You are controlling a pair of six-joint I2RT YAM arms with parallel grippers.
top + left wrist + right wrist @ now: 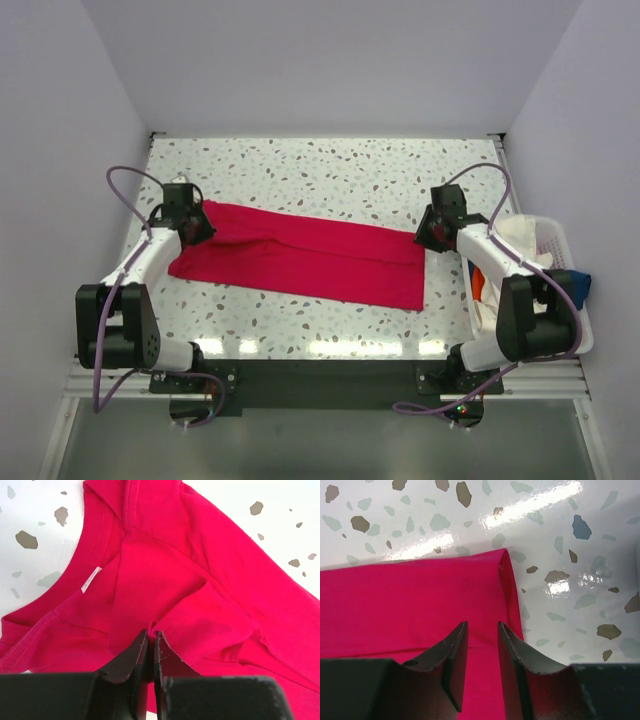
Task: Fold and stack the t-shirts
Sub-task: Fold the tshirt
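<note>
Top external: your red t-shirt lies stretched across the table, 9 to 3 o'clock. Left gripper pinches cloth near the collar, likely anchoring it. Right gripper sits with jaws apart over the hem.

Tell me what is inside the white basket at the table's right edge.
In the basket, cream-white cloth shows at the far end, orange cloth at the left, dark blue cloth near right. The right arm covers the middle; anything there is hidden.
</note>
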